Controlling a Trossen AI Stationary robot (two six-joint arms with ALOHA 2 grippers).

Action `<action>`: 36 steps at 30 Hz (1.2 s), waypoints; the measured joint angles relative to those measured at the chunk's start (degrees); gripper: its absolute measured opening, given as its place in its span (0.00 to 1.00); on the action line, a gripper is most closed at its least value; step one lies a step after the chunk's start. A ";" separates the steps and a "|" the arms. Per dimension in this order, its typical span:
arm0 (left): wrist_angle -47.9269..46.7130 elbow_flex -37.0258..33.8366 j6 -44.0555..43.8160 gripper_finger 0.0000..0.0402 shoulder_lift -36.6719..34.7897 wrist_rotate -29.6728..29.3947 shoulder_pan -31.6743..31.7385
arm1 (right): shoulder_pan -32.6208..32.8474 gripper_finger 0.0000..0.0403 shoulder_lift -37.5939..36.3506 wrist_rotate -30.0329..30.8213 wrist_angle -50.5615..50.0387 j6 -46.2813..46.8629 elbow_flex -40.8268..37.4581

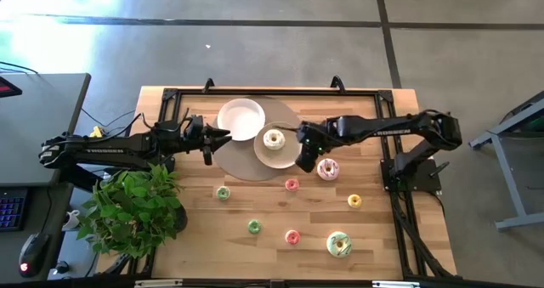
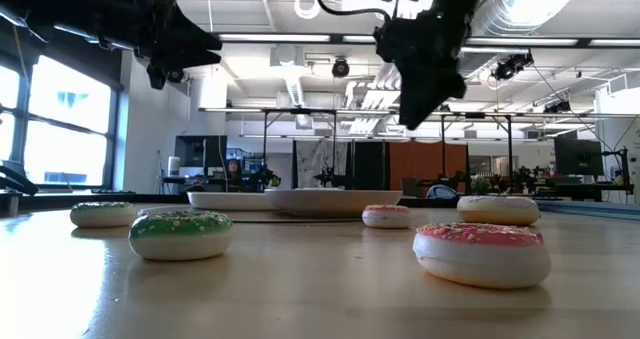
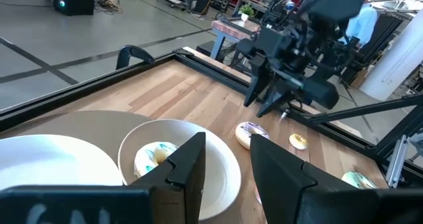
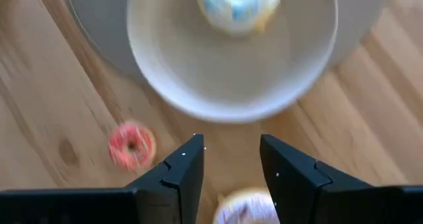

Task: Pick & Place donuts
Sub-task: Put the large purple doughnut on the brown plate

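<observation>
A white-frosted donut (image 1: 274, 139) lies flat in a beige plate (image 1: 287, 155); it shows again in the right wrist view (image 4: 238, 4) and the left wrist view (image 3: 155, 158). A pink-frosted donut (image 1: 328, 169) rests on the wood just right of that plate. Small pink (image 1: 291, 184), green (image 1: 223, 193) and yellow (image 1: 354, 200) donuts lie nearer. My right gripper (image 4: 231, 164) hangs open above the plate's near-right rim, with the pink-frosted donut (image 4: 244, 207) below it. My left gripper (image 3: 228, 161) is open, raised left of the plates.
An empty white plate (image 1: 240, 118) sits beside the beige one on a round mat (image 1: 242, 165). A further green (image 1: 254, 227), pink (image 1: 292, 236) and large pale-green-frosted donut (image 1: 338, 245) lie toward the near edge. A potted plant (image 1: 136, 207) fills the near-left corner.
</observation>
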 joint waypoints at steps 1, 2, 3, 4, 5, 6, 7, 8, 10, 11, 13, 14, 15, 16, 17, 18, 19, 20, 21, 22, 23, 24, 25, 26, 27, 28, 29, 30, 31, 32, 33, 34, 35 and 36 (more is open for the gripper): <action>-0.04 0.00 0.00 0.30 0.00 -0.01 0.00 | 0.33 0.36 0.00 0.00 -1.32 0.81 0.00; -0.04 0.00 0.00 0.30 0.00 -0.01 0.00 | 0.72 0.36 0.00 0.21 -2.53 1.57 0.00; -0.04 0.00 0.00 0.30 0.00 0.00 0.00 | 1.12 0.36 0.03 0.73 -3.58 2.42 0.00; -0.04 0.00 0.00 0.30 0.00 -0.01 0.00 | 1.58 0.36 0.04 1.47 -4.34 3.41 0.00; -0.04 0.00 0.00 0.30 0.00 0.00 0.00 | 2.03 0.36 0.04 2.37 -4.84 4.35 0.00; -0.06 0.00 0.00 0.30 0.00 -0.02 0.00 | 2.55 0.36 0.04 3.16 -5.33 5.29 0.00; -0.04 0.00 0.00 0.30 0.00 0.00 0.00 | 3.06 0.36 0.04 3.70 -6.10 6.04 0.00; -0.06 0.00 0.00 0.30 0.00 0.00 0.00 | 3.61 0.36 0.06 4.05 -6.81 6.85 0.00; -0.06 0.00 0.00 0.30 0.00 0.00 0.00 | 4.74 0.36 0.06 4.13 -7.90 8.00 0.00; -0.06 0.00 0.00 0.30 0.00 0.00 0.00 | 5.35 0.36 0.06 4.15 -8.65 8.59 0.00; -0.07 0.00 0.00 0.30 0.00 0.00 0.00 | 6.80 0.36 0.08 4.52 -10.45 10.15 0.00; -0.08 0.00 0.00 0.30 0.00 0.00 0.00 | 7.64 0.36 0.08 4.97 -11.23 11.01 0.00; -0.06 0.00 0.00 0.30 0.00 0.00 0.00 | 8.49 0.36 0.08 5.41 -11.97 11.74 0.00; -0.06 0.00 0.00 0.30 0.00 0.00 0.00 | 9.29 0.36 0.08 5.75 -13.06 12.42 0.00; -0.08 0.00 0.00 0.30 0.00 0.00 0.00 | 10.07 0.36 0.08 6.00 -14.23 12.99 0.00; -0.08 0.00 0.00 0.30 0.00 0.00 0.00 | 10.85 0.36 0.08 6.36 -15.31 13.43 0.00; -0.08 0.00 0.00 0.30 0.00 0.00 0.00 | 11.64 0.36 0.08 6.64 -16.78 14.02 0.00; -0.08 0.00 0.00 0.30 0.00 0.00 0.00 | 12.39 0.36 0.08 6.93 -18.36 14.74 0.00; -0.08 0.00 0.00 0.30 0.00 0.00 0.00 | 13.16 0.36 0.08 7.30 -20.12 15.84 0.00; -0.08 0.00 0.00 0.30 0.00 0.00 0.00 | 13.85 0.36 0.08 7.69 -21.98 17.15 0.00; -0.08 0.00 0.00 0.30 0.00 0.00 0.00 | 14.50 0.36 0.08 8.13 -23.80 18.71 0.00; -0.08 0.00 0.00 0.30 0.00 0.00 0.00 | 15.17 0.36 0.08 8.57 -25.41 20.48 0.00; -0.08 0.00 0.00 0.30 0.00 0.00 0.00 | 15.81 0.36 0.08 8.99 -26.75 22.13 0.00; -0.08 0.00 -0.02 0.30 0.00 0.00 0.00 | 16.45 0.36 0.08 9.46 -27.86 23.70 0.00; -0.08 0.00 0.00 0.30 0.00 0.00 0.00 | 17.07 0.36 0.08 9.97 -28.57 25.10 0.00; -0.08 0.00 0.00 0.30 0.00 0.00 0.00 | 17.72 0.36 0.08 10.21 -28.98 26.29 0.00; -0.08 0.00 0.00 0.30 0.00 0.00 0.00 | 18.38 0.36 0.08 10.21 -29.10 27.44 0.00; -0.08 0.00 -0.01 0.30 0.00 0.00 0.00 | 19.09 0.36 0.08 10.21 -28.95 28.46 0.00; -0.08 0.00 -0.01 0.30 0.00 0.00 0.00 | 19.83 0.36 0.08 10.21 -28.65 29.40 0.00; -0.08 0.00 0.00 0.30 0.00 0.00 0.00 | 20.62 0.36 0.08 10.30 -28.24 30.23 0.00; -0.08 0.00 0.00 0.30 0.00 0.00 0.00 | 21.41 0.36 0.08 10.34 -27.85 31.03 0.00; -0.08 0.00 0.00 0.30 0.00 0.00 0.00 | 22.24 0.36 0.08 10.32 -27.64 31.84 0.00; -0.08 0.00 0.00 0.30 0.00 0.00 0.00 | 23.07 0.36 0.08 10.22 -27.49 32.58 0.00; -0.08 0.00 0.00 0.30 0.00 0.00 0.00 | 23.90 0.36 0.08 10.12 -27.44 33.14 0.00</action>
